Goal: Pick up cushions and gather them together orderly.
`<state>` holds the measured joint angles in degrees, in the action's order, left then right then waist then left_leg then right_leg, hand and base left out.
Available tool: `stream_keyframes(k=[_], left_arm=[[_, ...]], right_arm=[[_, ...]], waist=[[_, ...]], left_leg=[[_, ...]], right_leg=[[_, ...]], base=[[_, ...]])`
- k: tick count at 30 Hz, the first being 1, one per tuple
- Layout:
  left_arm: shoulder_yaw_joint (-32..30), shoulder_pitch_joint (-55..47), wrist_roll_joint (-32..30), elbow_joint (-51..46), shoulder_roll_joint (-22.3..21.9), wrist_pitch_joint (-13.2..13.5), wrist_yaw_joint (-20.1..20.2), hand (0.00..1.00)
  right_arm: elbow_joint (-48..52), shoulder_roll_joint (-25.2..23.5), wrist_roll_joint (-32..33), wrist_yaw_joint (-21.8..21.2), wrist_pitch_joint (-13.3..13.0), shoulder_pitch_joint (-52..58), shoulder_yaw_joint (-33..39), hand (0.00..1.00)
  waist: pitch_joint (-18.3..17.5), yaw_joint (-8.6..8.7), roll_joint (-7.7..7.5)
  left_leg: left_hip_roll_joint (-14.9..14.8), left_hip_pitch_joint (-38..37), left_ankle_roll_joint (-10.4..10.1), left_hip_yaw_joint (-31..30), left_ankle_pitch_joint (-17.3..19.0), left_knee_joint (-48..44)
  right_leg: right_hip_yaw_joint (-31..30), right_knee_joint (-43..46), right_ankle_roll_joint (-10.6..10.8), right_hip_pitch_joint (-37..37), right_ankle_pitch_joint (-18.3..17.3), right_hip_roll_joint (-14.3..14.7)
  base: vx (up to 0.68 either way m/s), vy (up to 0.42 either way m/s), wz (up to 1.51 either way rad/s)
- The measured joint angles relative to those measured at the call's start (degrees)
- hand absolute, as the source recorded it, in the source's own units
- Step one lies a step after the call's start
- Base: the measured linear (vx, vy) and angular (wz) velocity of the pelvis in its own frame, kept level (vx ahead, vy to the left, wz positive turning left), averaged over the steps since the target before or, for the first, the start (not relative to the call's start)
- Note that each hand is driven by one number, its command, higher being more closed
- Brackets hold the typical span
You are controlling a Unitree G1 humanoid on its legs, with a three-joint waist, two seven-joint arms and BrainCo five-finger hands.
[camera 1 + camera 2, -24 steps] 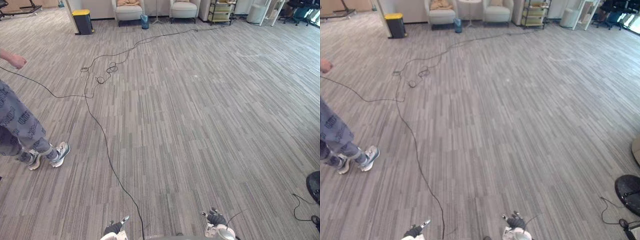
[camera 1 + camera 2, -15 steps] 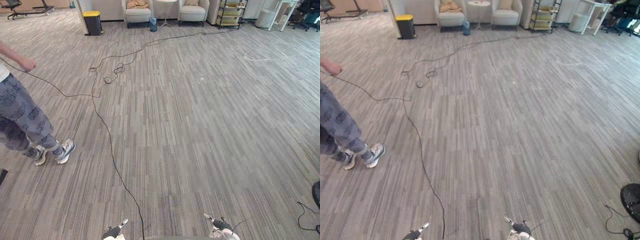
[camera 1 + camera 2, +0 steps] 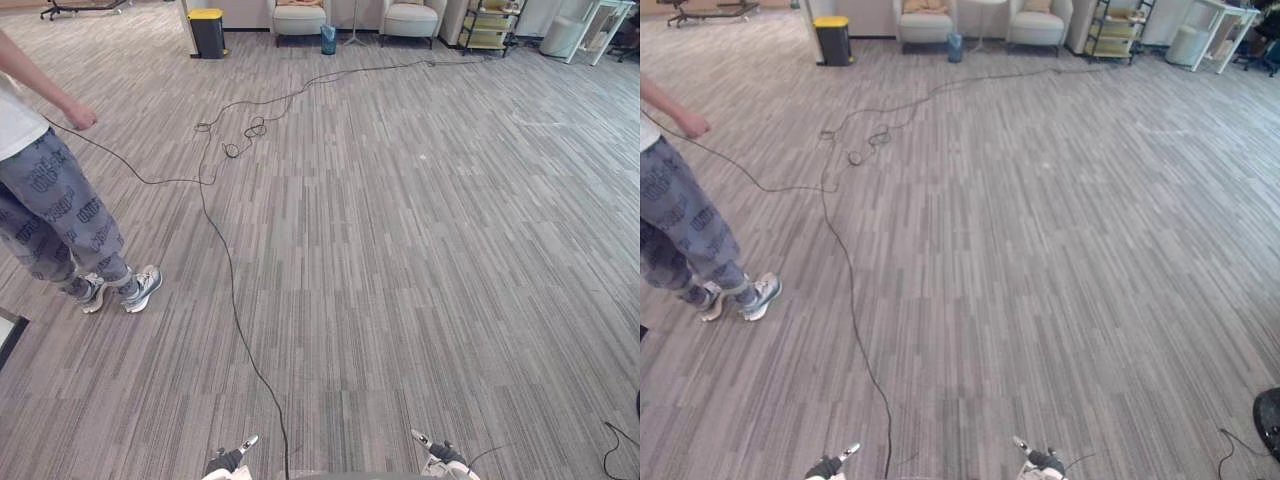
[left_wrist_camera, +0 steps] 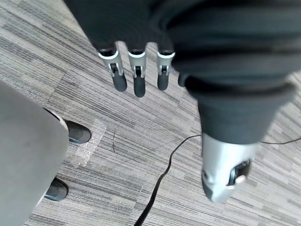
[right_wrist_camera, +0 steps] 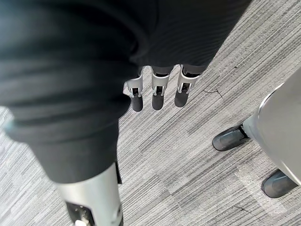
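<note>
The left hand hangs over the grey striped carpet with its fingers straight and slightly spread. It holds nothing and touches nothing. In the head views it shows at about 7 o'clock, at the very bottom edge. The right hand shows at about 5 o'clock and is the same: fingers straight, thumb apart, empty, clear of the floor.

At about 9 o'clock a person in grey patterned trousers and pale sneakers stands on the carpet, one arm stretched forward, well apart from both hands. At 11 o'clock, against the back wall, stands a dark bin with a yellow lid.

At 12 o'clock there are two pale armchairs side by side – the left armchair and the right armchair. A small blue bin stands on the floor between them. The cushions are here, far from the hands: a tan cushion lies on the left seat and a pale cushion leans at the back of the right one.

At 1 o'clock there is a dark shelf rack, and further right a white table in the corner. At about 4 o'clock a dark round thing is cut off by the right edge.

From the hands to the armchairs the carpet lies wide, with a long dark cable across it – the open room is straight ahead and to the right.
</note>
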<state>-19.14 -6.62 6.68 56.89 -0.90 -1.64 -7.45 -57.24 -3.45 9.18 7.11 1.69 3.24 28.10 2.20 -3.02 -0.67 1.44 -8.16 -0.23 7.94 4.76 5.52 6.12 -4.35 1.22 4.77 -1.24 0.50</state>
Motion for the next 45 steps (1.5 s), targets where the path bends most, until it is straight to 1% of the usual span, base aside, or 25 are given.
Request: stream_keyframes(k=[9, 14, 16, 17, 18, 20, 21, 22, 23, 25, 26, 29, 30, 31, 32, 33, 34, 35, 36, 37, 38, 40, 42, 44, 45], left_arm=[[-0.02, 0.22, 0.02, -0.01, 0.09, -0.03, 0.67, 0.00], [-0.12, 0.94, 0.05, -0.18, 0.20, -0.04, 1.45, 0.00], [-0.23, 1.50, 0.06, -0.71, 0.32, -0.07, 1.47, 0.00], [-0.21, 1.43, 0.05, -1.60, 0.24, -0.13, 1.51, 0.00], [-0.20, 1.45, 0.05, -2.12, 0.30, -0.14, 1.53, 0.00], [-0.34, 1.60, 0.10, -3.28, 0.47, -0.08, 1.55, 0.00], [-1.58, 1.42, 0.15, -4.22, -0.21, -0.03, 1.56, 0.00], [-1.86, 1.48, 0.18, -4.40, -0.27, -0.04, 1.58, 0.00], [-1.86, 1.92, 0.31, -4.78, 0.06, -0.01, 1.60, 0.00], [-1.37, 1.98, 0.37, -4.61, 0.12, 0.04, 1.93, 0.00], [-1.25, 1.96, 0.36, -4.61, 0.14, 0.13, 2.04, 0.00], [-0.32, 1.83, 0.32, -5.65, 0.00, 0.78, 2.03, 0.00], [-0.03, 1.76, 0.40, -5.66, 0.02, 0.82, 2.02, 0.00], [-0.10, 1.51, 0.66, -5.75, 0.44, 0.86, 2.09, 0.00], [-0.18, 1.52, 0.68, -5.64, 0.91, 0.79, 2.01, 0.00], [-0.17, 1.48, 0.67, -5.47, 1.12, 0.71, 2.01, 0.00], [-0.07, 1.56, 0.67, -4.99, 1.61, 0.64, 2.00, 0.00], [0.07, 1.68, 0.67, -4.79, 1.86, 0.65, 2.01, 0.00], [1.01, 2.11, 0.67, -3.74, 2.49, 0.42, 1.94, 0.00], [1.95, 2.73, 0.64, -3.03, 2.79, -0.09, 1.93, 0.00], [3.13, 3.08, 0.58, -2.44, 2.92, -0.33, 1.92, 0.00], [3.34, 4.38, 0.57, -2.09, 2.62, -0.78, 1.80, 0.00], [3.24, 6.45, 0.62, -2.03, 2.29, -1.08, 1.54, 0.00], [2.18, 8.07, 0.79, -1.37, 0.74, -0.98, 1.49, 0.00], [2.04, 8.26, 0.74, -1.34, 0.27, -0.93, 1.42, 0.00]], right_arm=[[0.12, 0.00, 0.51, -0.67, -0.02, -0.11, 1.21, 0.00], [0.17, -0.33, 1.01, -0.92, -0.08, -0.86, 1.22, 0.00], [0.50, -0.43, 2.11, -0.93, -0.23, -1.20, 1.15, 0.00], [1.58, -0.56, 2.26, -0.91, -0.20, -0.94, 1.07, 0.00], [1.76, -0.69, 2.29, -0.92, -0.19, -0.92, 0.93, 0.00], [1.90, -0.86, 2.51, -0.91, -0.19, -0.83, 0.53, 0.00], [2.10, -0.19, 3.02, -0.90, -0.19, -0.68, -1.26, 0.00], [2.14, 0.02, 3.25, -0.90, -0.19, -0.74, -1.92, 0.00], [2.18, 0.31, 3.34, -0.86, -0.19, -0.84, -3.45, 0.00], [2.17, 0.26, 4.14, -0.87, -0.12, -1.15, -3.86, 0.00], [2.17, 0.22, 4.43, -0.86, -0.08, -1.19, -3.87, 0.00], [2.18, 0.21, 4.37, -0.80, 0.00, -1.90, -4.18, 0.00], [2.17, 0.05, 4.35, -0.81, 0.07, -2.06, -4.50, 0.00], [2.15, -0.44, 4.30, -0.85, 0.15, -2.07, -4.79, 0.00], [1.98, -0.51, 4.22, -1.25, 0.45, -1.73, -5.67, 0.00], [2.11, -0.50, 4.22, -1.54, 0.48, -1.73, -6.04, 0.00], [2.22, -0.49, 4.20, -1.65, 0.48, -1.59, -6.15, 0.00], [2.28, -0.48, 4.20, -1.81, 0.47, -1.53, -6.15, 0.00], [2.37, -0.45, 4.17, -2.14, 0.41, -1.33, -6.17, 0.00], [2.49, -0.42, 4.16, -2.36, 0.32, -0.91, -6.37, 0.00], [2.42, -0.39, 3.93, -2.62, 0.12, -0.31, -6.46, 0.00], [4.42, -0.39, 2.04, -2.67, -0.23, -0.02, -6.45, 0.00], [5.11, -0.41, 1.97, -2.80, -0.67, -0.17, -6.31, 0.00], [5.77, 0.17, 1.99, -3.03, -1.13, -0.96, -5.27, 0.00], [5.65, 0.48, 2.01, -3.02, -1.16, -0.98, -5.13, 0.00]], waist=[[0.49, 0.05, 0.03], [1.78, 0.14, 0.10], [3.22, 0.13, -0.02], [3.74, 0.06, 0.05], [3.83, 0.04, -0.15], [4.29, 0.03, -0.77], [4.54, 0.03, -0.19], [4.70, -0.01, -0.28], [4.74, -0.18, -0.36], [4.93, -0.19, -0.65], [5.03, -0.24, -0.83], [4.92, -0.60, -0.63], [4.66, -0.76, -0.54], [3.58, -1.13, -1.36], [2.47, -1.27, -2.72], [2.04, -1.28, -3.08], [1.73, -1.39, -3.62], [1.81, -1.55, -3.85], [2.00, -1.58, -4.03], [2.29, -1.39, -3.89], [3.17, -0.77, -3.12], [3.63, -0.13, -2.66], [3.78, 0.35, -2.49], [4.12, 1.96, -1.94], [4.27, 2.33, -1.69]], left_leg=[[0.08, 0.63, -0.01, -0.40, 0.03, -0.02], [-0.37, 2.35, -0.76, -0.50, 1.21, -2.35], [-0.87, 4.60, -1.18, -0.01, 4.42, -8.43], [-1.79, 7.53, -1.76, 1.57, 7.79, -16.20], [-2.28, 9.62, -2.37, 2.48, 8.88, -20.91], [-2.96, 14.21, -2.21, 4.20, 9.13, -31.23], [-4.82, 19.12, -2.15, 4.86, 8.75, -42.80], [-5.73, 21.17, -2.09, 5.29, 8.10, -47.11], [-7.31, 23.88, -0.66, 6.74, 8.62, -52.05], [-8.66, 26.24, -0.42, 9.06, 11.63, -47.56], [-8.62, 26.61, -0.33, 9.58, 11.55, -44.20], [-7.68, 29.32, -2.03, 9.87, 6.02, -28.25], [-7.67, 29.85, -1.96, 8.69, 2.24, -26.60], [-6.64, 30.11, -0.33, 8.90, 1.43, -28.20], [-6.16, 30.10, 0.49, 10.41, 4.72, -30.08], [-5.85, 29.92, 1.06, 10.77, 6.00, -31.16], [-5.64, 28.27, 2.31, 12.20, 8.75, -32.69], [-5.39, 26.89, 2.64, 12.69, 9.62, -32.70], [-4.72, 23.12, 3.53, 13.46, 10.94, -31.95], [-4.28, 20.18, 3.73, 13.46, 11.84, -31.08], [-3.80, 15.32, 3.68, 13.43, 13.14, -29.07], [-3.16, 6.71, 2.98, 14.84, 14.53, -23.42], [-3.02, 1.59, 2.14, 15.21, 14.97, -19.06], [-2.98, -4.49, 1.35, 15.02, 15.33, -14.28], [-2.97, -5.68, 1.34, 14.84, 15.32, -13.25]], right_leg=[[0.59, 0.27, -0.38, -0.48, -0.70, -0.14], [1.16, 3.59, -0.93, -2.72, -2.73, -0.19], [1.46, 6.42, -1.25, -2.98, -4.68, -0.41], [1.91, 8.88, -1.51, -3.41, -6.65, -0.57], [2.15, 10.04, -1.79, -3.86, -7.51, -0.79], [2.47, 11.40, -1.98, -4.06, -8.86, -1.63], [2.89, 12.38, -2.68, -3.39, -10.91, -1.57], [2.98, 12.52, -2.90, -2.73, -11.41, -1.59], [3.11, 12.75, -2.92, -1.79, -12.33, -1.96], [3.19, 12.68, -2.20, -0.12, -12.88, -3.99], [3.17, 12.01, -1.83, 0.56, -12.87, -4.84], [2.71, 8.85, -0.30, 2.96, -14.02, -7.65], [2.37, 7.99, 0.04, 3.70, -14.99, -7.99], [1.27, 8.37, -0.21, 3.99, -16.20, -9.49], [-0.26, 11.00, -0.38, 2.99, -15.70, -10.75], [-1.05, 13.57, 1.47, 1.93, -14.68, -11.61], [-2.91, 21.46, 3.18, -0.36, -13.98, -12.77], [-3.80, 26.54, 4.09, -2.07, -13.53, -13.28], [-5.77, 39.89, 7.27, -6.96, -10.39, -13.95], [-6.66, 48.33, 8.12, -9.40, -8.11, -13.75], [-6.57, 58.50, 8.10, -12.40, -7.06, -13.42], [-3.82, 68.90, 5.51, -20.11, -8.94, -12.07], [1.00, 66.94, 3.91, -26.40, -11.25, -10.28], [10.40, 52.58, 1.18, -30.76, -12.04, -8.35], [12.28, 47.84, 0.35, -31.15, -11.44, -7.66]], base=[[0.00, -0.007, 0.02], [0.03, -0.022, 0.06], [0.05, -0.049, 0.13], [0.04, -0.053, 0.22], [0.06, -0.055, 0.24], [0.04, -0.040, 0.15], [0.07, -0.011, 0.14], [0.16, 0.052, 0.11], [0.19, 0.082, 0.06], [0.28, 0.120, 0.05], [0.34, 0.162, 0.03], [0.35, 0.239, -0.10], [0.43, 0.343, -0.27], [0.48, 0.330, -0.37], [0.54, 0.328, -0.38], [0.55, 0.330, -0.32], [0.54, 0.343, -0.24], [0.54, 0.313, -0.34], [0.43, 0.225, -0.30], [0.50, 0.233, -0.28], [0.46, 0.177, -0.20], [0.51, 0.167, -0.35], [0.42, 0.109, -0.18], [0.47, 0.065, 0.14], [0.57, 0.045, 0.31]])
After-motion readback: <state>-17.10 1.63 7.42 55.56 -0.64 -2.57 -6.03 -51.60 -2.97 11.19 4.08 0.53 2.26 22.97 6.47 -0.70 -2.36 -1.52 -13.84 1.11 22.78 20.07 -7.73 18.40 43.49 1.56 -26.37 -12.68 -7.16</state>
